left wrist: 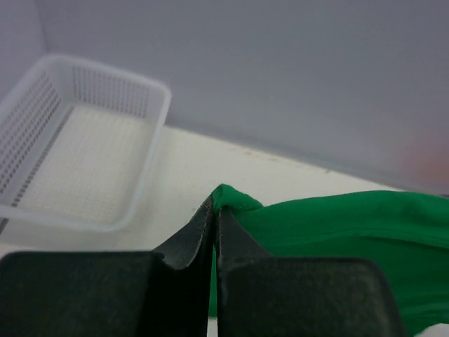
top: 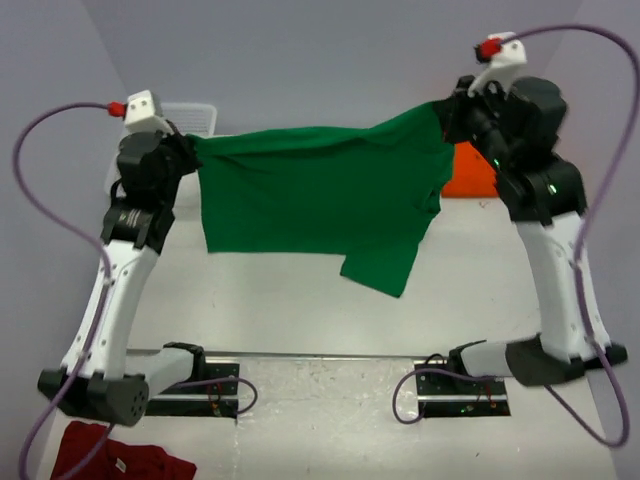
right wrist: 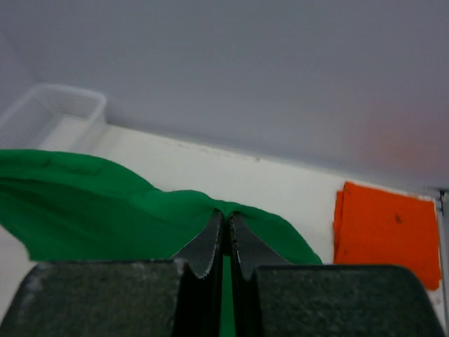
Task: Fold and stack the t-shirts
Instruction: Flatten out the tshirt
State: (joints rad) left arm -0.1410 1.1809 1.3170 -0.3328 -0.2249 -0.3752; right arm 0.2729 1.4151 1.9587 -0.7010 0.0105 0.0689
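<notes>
top view: the green t-shirt (top: 320,190) hangs stretched in the air, unfolded; the orange t-shirt (top: 470,172) lies far right, seemingly folded. left wrist: the left gripper (left wrist: 215,210) is clamped on one corner. right wrist: the right gripper (right wrist: 226,223) pinches the other end. the green one's fold and the stacking are left, i judge.

The bright green short-sleeved cloth t-shirt (top: 310,190) hangs in the air, spread wide as a sheet and pulled taut along its top edge, which is pinched at both ends. Its lower hem runs roughly level, and one sleeve (top: 385,265) droops below at the right. The bright orange cloth t-shirt (right wrist: 386,228) lies folded into a neat flat rectangle on the white table (top: 300,310), at the far right, apart from the green one.
</notes>
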